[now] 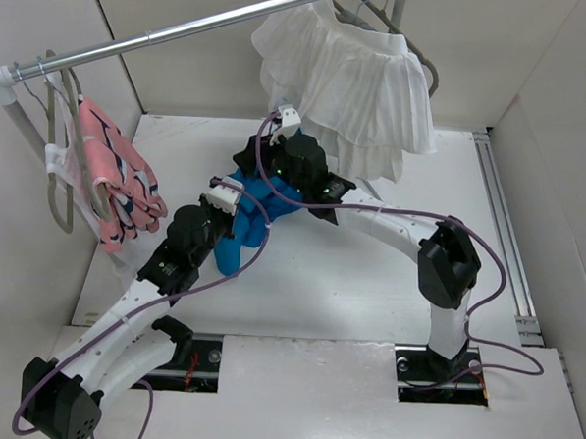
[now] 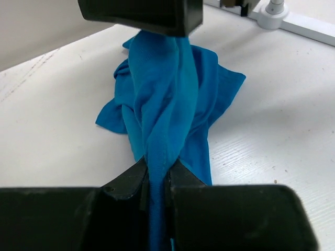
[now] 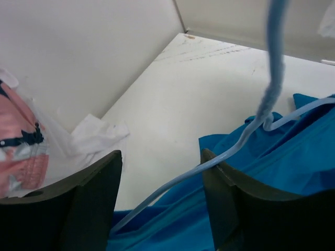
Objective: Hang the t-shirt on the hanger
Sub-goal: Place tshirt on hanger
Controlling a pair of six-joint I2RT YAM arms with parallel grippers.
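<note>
Clenched on a twisted strand of t-shirt (image 2: 167, 89), the left gripper (image 2: 157, 177) pinches the fabric tight. The strand runs from it to the crumpled heap on the table (image 2: 272, 130). The right gripper (image 3: 162, 154) is released, fingers (image 3: 97, 204) spread wide. The hanger (image 3: 274, 63) arm crosses the gap between them over the blue folds; whether it touches a finger I cannot tell. From above, both wrists meet over the t-shirt at mid-table. Farther back, a pink garment (image 1: 118, 176) and a white garment (image 1: 359, 85) hang from the rail (image 1: 185, 27).
</note>
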